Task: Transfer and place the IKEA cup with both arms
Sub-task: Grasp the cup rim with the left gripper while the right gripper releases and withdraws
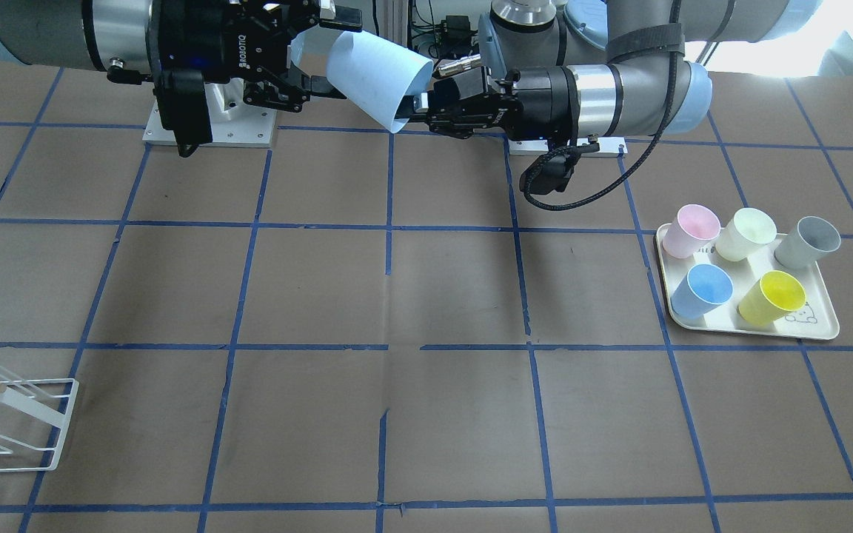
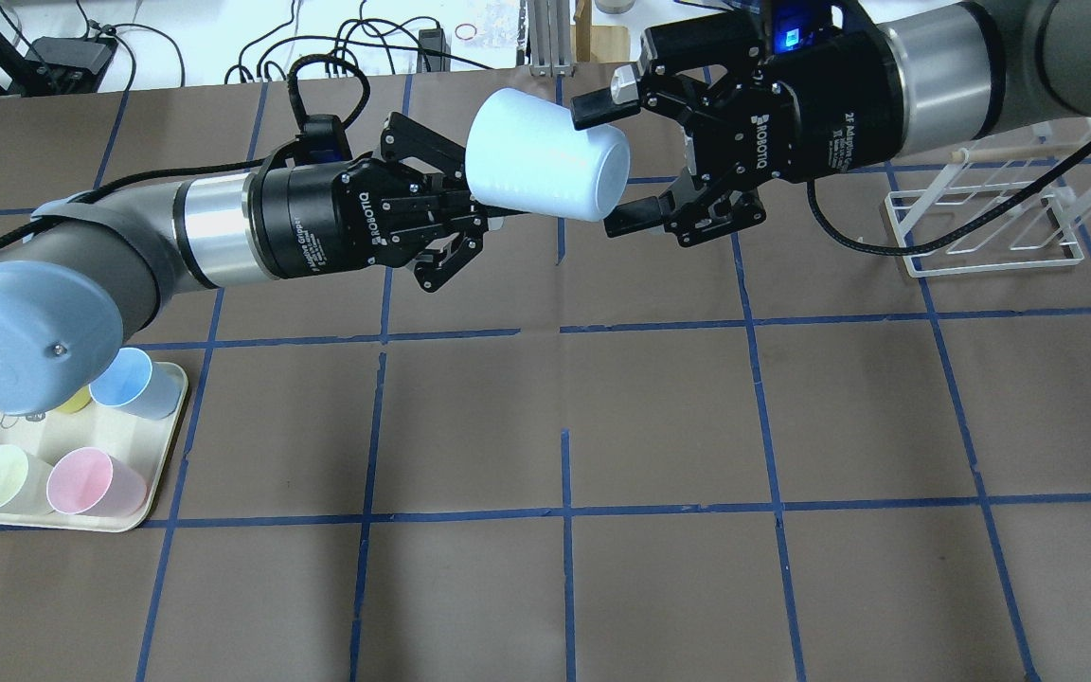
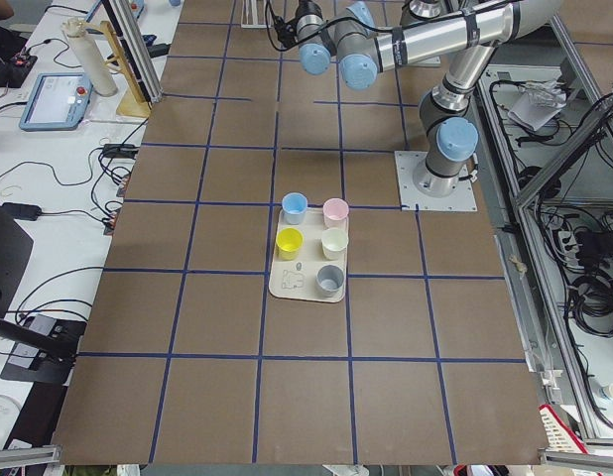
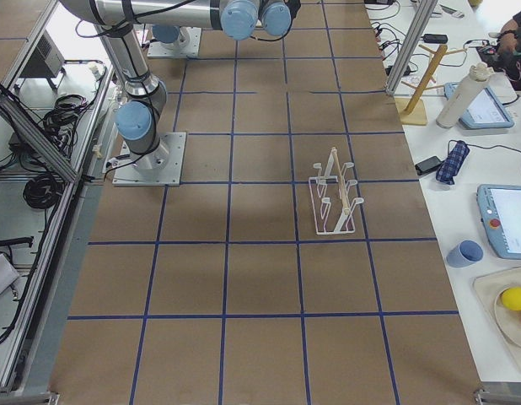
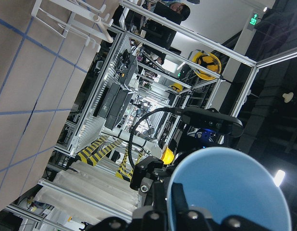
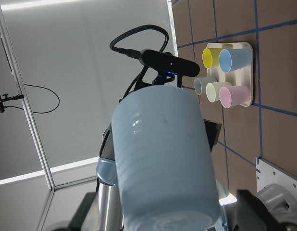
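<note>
brown-papered table (image 2: 659, 417) with blue tape grid; left arm (image 2: 129, 237) and right arm (image 2: 962, 57) meet above its far middle, well clear of the surface; cream tray (image 1: 826, 329) on the robot's left carries five other cups (pink, pale yellow, grey, deeper blue, yellow); white wire rack (image 4: 335, 202) stands on the robot's right; IKEA cup (image 2: 545, 156) is in the air between the two grippers, lying roughly sideways, mouth toward the left arm, closed base toward the right; left gripper (image 2: 481, 206) is clamped on the rim wall, and its wrist view shows one finger inside the mouth; right gripper (image 2: 614, 163) has its fingers spread wide, straddling the base end, contact not evident; judgement: cup is light, thin, stiff plastic, smooth and tapered, so a pinch may slide toward the narrow end and the rim may flex; best hold for the receiving side looks to be across the body just above the base; legible text: "ROBOTIQ" on both gripper bodies, smaller print beside it only partly readable; small doodle on tray corner; no marking seen on the cup
</note>
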